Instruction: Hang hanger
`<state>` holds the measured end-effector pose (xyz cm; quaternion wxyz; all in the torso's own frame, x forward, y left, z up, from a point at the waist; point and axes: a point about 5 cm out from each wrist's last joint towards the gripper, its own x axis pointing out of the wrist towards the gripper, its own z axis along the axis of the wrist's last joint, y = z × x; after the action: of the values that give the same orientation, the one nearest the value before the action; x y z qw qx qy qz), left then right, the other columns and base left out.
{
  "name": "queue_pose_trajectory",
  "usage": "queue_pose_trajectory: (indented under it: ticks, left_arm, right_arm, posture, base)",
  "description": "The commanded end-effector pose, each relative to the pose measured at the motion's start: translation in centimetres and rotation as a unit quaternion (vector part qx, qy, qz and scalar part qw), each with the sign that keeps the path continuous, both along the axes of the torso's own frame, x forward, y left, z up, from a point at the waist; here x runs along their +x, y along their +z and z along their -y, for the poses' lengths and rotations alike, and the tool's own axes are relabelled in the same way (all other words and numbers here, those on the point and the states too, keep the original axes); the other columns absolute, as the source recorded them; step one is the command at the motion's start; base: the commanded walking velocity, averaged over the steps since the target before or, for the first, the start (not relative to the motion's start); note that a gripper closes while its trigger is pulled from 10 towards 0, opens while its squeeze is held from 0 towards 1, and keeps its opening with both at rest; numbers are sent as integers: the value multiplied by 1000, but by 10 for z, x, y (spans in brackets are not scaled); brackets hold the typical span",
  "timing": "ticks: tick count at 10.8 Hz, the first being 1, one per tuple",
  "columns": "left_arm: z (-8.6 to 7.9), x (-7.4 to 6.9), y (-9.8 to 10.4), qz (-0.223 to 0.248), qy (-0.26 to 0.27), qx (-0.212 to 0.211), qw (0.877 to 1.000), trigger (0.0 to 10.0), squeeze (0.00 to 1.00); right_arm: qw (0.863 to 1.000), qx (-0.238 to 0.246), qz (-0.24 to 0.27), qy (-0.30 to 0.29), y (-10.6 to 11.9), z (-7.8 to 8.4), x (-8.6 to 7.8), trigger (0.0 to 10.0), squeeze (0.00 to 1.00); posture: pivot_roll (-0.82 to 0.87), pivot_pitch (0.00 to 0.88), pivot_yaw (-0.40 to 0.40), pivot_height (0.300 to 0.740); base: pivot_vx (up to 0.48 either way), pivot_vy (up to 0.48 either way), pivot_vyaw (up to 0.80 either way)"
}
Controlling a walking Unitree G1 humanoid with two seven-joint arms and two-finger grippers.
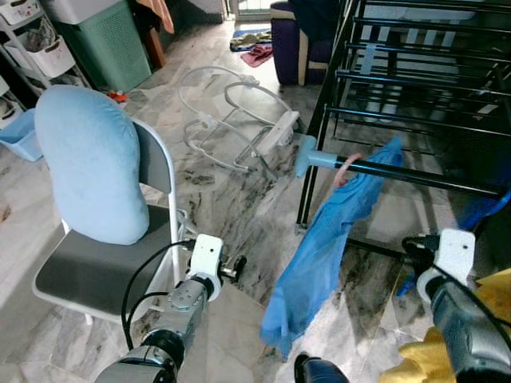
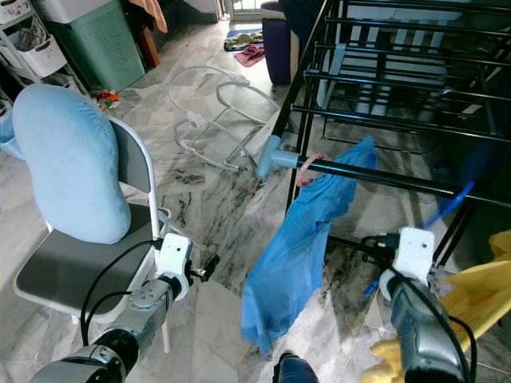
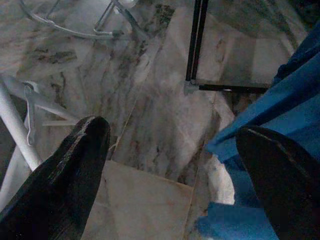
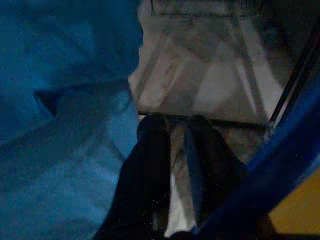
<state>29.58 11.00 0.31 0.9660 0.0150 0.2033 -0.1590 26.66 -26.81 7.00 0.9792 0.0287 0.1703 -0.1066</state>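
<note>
- Blue garment (image 1: 327, 247) is drooping mid-frame from the pink hanger (image 1: 346, 169) on the rack bar (image 1: 423, 175): soft, light; grip the stiff hook
- Left gripper (image 3: 175, 165) is gaping wide; right gripper (image 4: 175, 165) is pinching nearly closed, empty

Left gripper (image 3: 170, 175) fingers spread wide; right gripper (image 4: 172, 150) fingers nearly together.

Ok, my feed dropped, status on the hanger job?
Left gripper open, empty, beside chair. Right gripper shut, low by rack. Blue garment on pink hanger, on rack's front bar.
</note>
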Motion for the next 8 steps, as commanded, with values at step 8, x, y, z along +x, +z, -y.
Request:
queue_pose_trajectory:
  ticks: [8]
  left_arm:
    - [1, -3, -4, -12, -12, 13, 1000, 10000, 0]
  right_arm:
    - [996, -64, 54, -24, 4, -9, -16, 10000, 1000]
  posture:
    - [-274, 139, 120, 740]
  base:
    - [0, 0, 0]
